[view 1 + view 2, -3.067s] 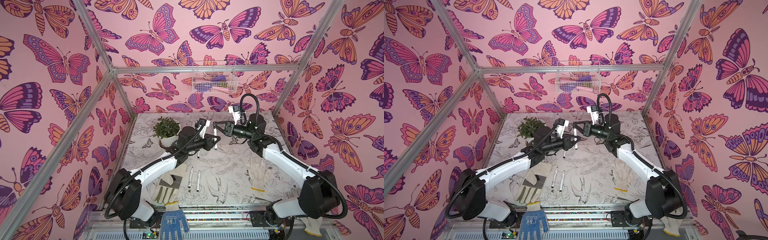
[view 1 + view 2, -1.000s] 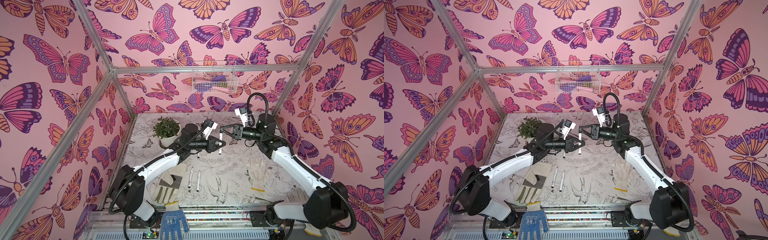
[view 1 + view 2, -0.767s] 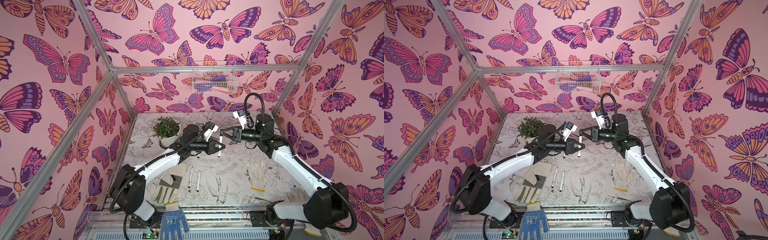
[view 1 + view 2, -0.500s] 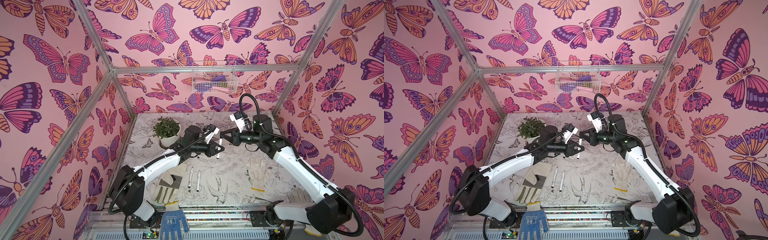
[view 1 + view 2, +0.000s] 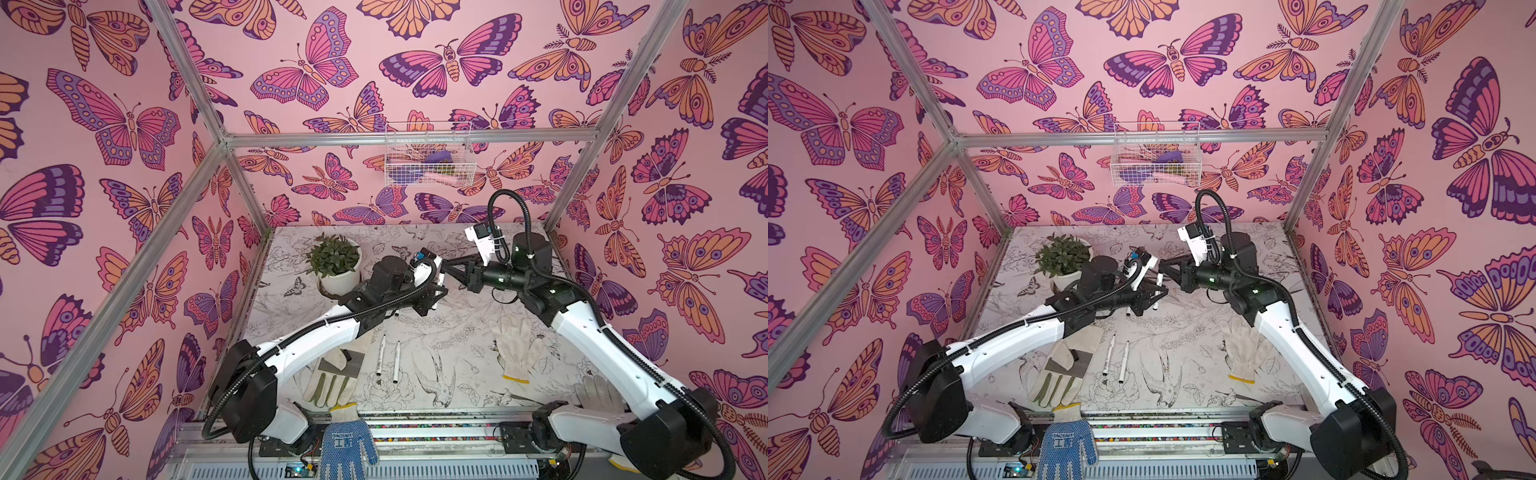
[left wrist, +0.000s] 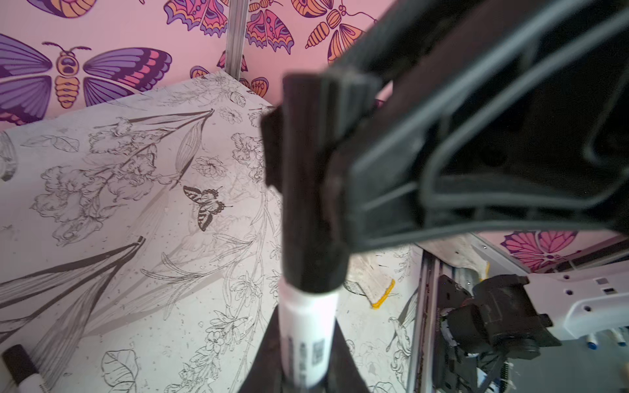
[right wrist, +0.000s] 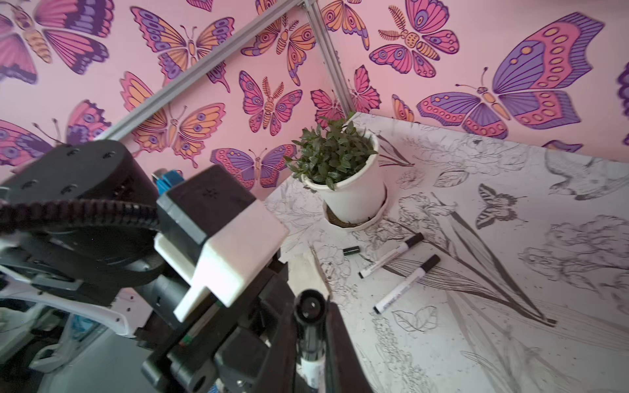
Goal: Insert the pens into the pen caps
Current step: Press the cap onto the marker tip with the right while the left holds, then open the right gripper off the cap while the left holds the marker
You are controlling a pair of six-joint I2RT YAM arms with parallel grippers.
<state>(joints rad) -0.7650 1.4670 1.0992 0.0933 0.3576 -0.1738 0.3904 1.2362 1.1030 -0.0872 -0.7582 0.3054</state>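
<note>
Marker pen [image 6: 308,335], white with small dark print, is held in the air above the middle of the tabletop [image 7: 561,340], towards the back. A black cap [image 6: 308,190] sits over its tip. In the left wrist view the cap's mouth overlaps the top of the white barrel. Whether it is pushed fully home cannot be told.

The left gripper [image 6: 304,360] is closed tight on the barrel just below the cap. The right gripper [image 7: 311,326] is closed on the cap, one finger on each side, and reaches in from the opposite side so the two grippers nearly meet.

This looks like the pressing stage. To do it well, keep cap and barrel in one straight line and push only along that line. The left grip should stay firm so the barrel cannot slide. A tilt could jam the cap or twist the pen loose.

Further out, two capped markers [image 7: 391,256] lie side by side on the tabletop. A loose cap [image 7: 351,251] lies just beside them, near a potted plant [image 7: 340,177].
</note>
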